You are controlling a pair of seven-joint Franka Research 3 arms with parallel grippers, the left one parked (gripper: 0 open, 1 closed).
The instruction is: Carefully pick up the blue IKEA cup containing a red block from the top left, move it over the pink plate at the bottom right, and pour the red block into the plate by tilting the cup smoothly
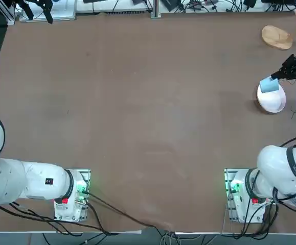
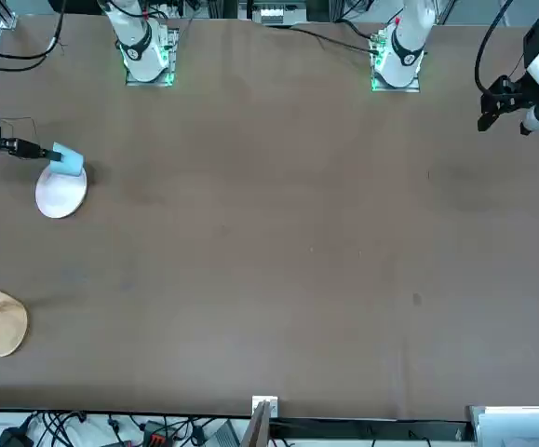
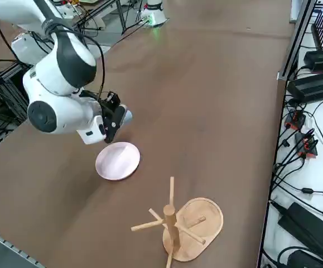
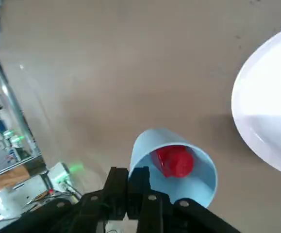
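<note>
My right gripper (image 1: 276,76) is shut on the rim of the blue IKEA cup (image 1: 269,84), holding it tilted in the air over the table just beside the pink plate (image 1: 271,100). The cup (image 2: 68,159) hangs close by the plate (image 2: 60,193) in the front view. From the wrist, the red block (image 4: 173,160) lies inside the tilted cup (image 4: 179,167), with the fingers (image 4: 130,187) pinching the cup wall; the plate (image 4: 269,121) lies off to one side. In the right side view the cup (image 3: 125,115) shows just past the gripper (image 3: 115,120), near the plate (image 3: 117,161).
A tan wooden oval base with a pegged stand (image 3: 181,223) sits beyond the plate near the table's right edge, and shows as a wooden oval (image 1: 276,37) from overhead. Cables and power strips (image 3: 312,84) run along that edge. Bare brown tabletop (image 1: 137,102) stretches to the left.
</note>
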